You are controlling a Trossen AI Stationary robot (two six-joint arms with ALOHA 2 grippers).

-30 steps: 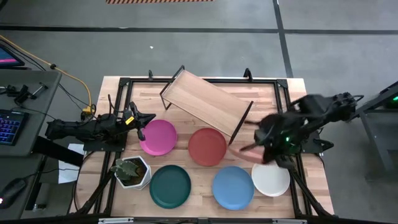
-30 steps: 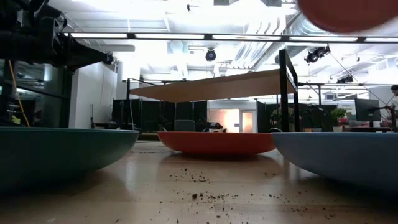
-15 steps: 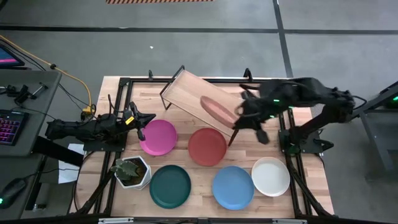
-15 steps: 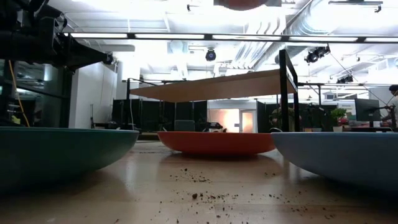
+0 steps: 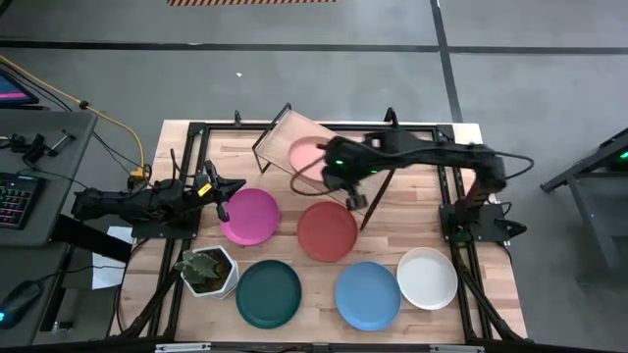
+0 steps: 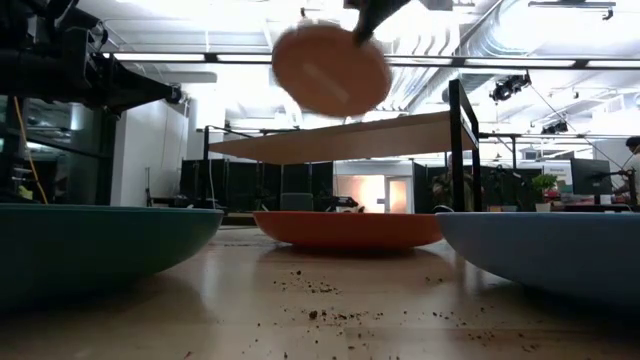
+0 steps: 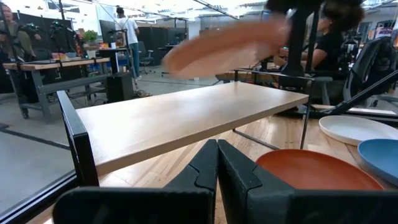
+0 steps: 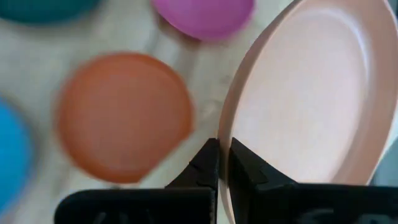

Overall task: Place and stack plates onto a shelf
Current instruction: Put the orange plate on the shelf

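My right gripper (image 5: 332, 169) reaches over the shelf (image 5: 278, 145) and is shut on the peach plate (image 5: 306, 155). In the low view the peach plate (image 6: 330, 70) hangs tilted above the shelf board (image 6: 345, 136). The magenta plate (image 5: 250, 216), red plate (image 5: 327, 231), dark green plate (image 5: 268, 293), blue plate (image 5: 368, 295) and white plate (image 5: 427, 278) lie flat on the tabletop. My left gripper (image 7: 217, 155) is shut and empty. It waits at the table's left side, beside the magenta plate, pointing at the shelf (image 7: 186, 121). My right gripper pinches the peach plate's rim (image 8: 225, 140) between its two fingers, one finger (image 8: 245, 163) on the upper face and one finger (image 8: 205, 163) on the underside. The plate is lifted clear and reaches out past the fingertips, tilted, above the shelf's left part.
A white hexagonal plant pot (image 5: 208, 270) stands at the near left, next to the dark green plate. Crumbs of soil (image 6: 320, 290) lie on the tabletop. Black frame rails (image 5: 456, 211) run along the table's edges. A person (image 7: 329, 37) sits beyond the table.
My right gripper has carried the peach plate from the table's right side, by the white plate, down and toward the far left. It first passed the shelf's right end and now hangs over the shelf's left part. The plate has stayed in the hold, clear of the table.
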